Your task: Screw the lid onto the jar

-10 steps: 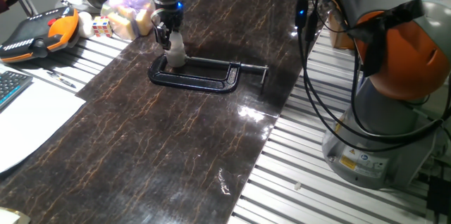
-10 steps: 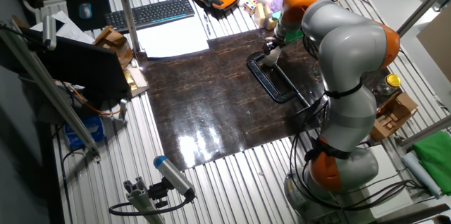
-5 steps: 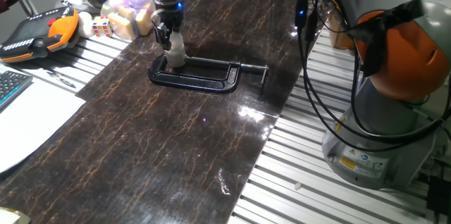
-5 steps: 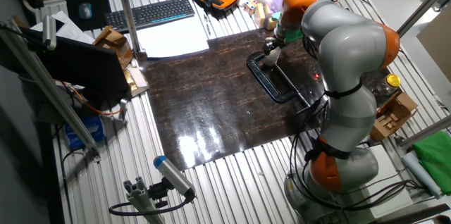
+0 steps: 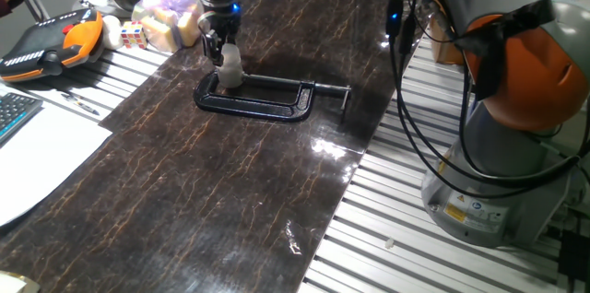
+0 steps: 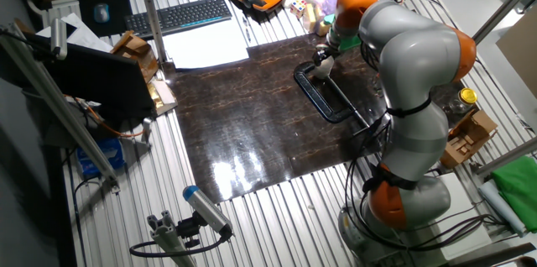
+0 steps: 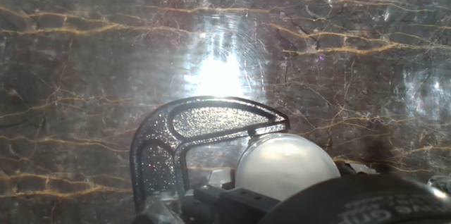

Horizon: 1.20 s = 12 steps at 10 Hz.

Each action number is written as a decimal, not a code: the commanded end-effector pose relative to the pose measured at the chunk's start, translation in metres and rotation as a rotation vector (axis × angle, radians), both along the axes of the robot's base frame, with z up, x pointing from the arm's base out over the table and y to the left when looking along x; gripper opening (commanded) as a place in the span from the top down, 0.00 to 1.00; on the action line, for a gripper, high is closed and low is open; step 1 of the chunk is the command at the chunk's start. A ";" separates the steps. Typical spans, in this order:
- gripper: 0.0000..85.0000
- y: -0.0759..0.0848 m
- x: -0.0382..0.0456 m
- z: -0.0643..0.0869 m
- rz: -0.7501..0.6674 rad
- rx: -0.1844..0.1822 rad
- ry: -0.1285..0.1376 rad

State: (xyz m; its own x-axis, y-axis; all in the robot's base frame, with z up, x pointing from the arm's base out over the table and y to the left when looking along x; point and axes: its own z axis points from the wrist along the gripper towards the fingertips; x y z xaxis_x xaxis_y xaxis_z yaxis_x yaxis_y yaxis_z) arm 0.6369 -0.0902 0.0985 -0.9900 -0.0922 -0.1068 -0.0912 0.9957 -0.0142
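- Nearest in the hand view, a dark blurred part of the hand fills the bottom edge; just beyond it shows the round whitish lid (image 7: 285,165), seen from above.
- The lid appears to sit on top of the jar (image 5: 230,70), a short whitish cylinder standing at the curved end of the black clamp (image 5: 263,99) on the dark table (image 5: 230,192). Whether the clamp actually grips the jar cannot be told.
- The pincer (image 5: 218,47) hangs directly over the jar, its fingers reaching down to the top of it in one fixed view. The other fixed view shows the same stack, jar (image 6: 321,66) under the hand, too small for detail.
- The pincer is wide open and still opening, so it does not pinch the lid; whether it touches it, I cannot tell.
- Judged step: seating and turning the lid on the jar's thread.
- To do it well: keep the wrist axis straight over the jar's centre, press down only lightly, turn evenly so the thread catches without crossing, and watch that the jar does not spin with it.
- Farther off, past the clamp, the table carries only glare and veining.
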 end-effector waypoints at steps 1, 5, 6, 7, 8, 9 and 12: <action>0.08 -0.001 -0.0004 0.003 -0.002 -0.006 -0.003; 0.15 0.001 -0.0101 0.023 -0.018 -0.017 0.012; 0.30 0.003 -0.0126 0.028 -0.018 -0.021 0.021; 0.42 0.004 -0.0139 0.030 -0.020 -0.024 0.027; 0.48 0.005 -0.0139 0.028 -0.020 -0.026 0.029; 0.52 0.006 -0.0134 0.025 -0.018 -0.029 0.027; 0.55 0.006 -0.0109 0.016 -0.016 -0.011 0.026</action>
State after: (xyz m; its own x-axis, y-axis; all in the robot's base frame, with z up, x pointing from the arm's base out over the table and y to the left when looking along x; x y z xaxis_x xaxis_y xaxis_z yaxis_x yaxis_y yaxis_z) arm 0.6263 -0.0841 0.1142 -0.9937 -0.0770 -0.0814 -0.0755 0.9969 -0.0216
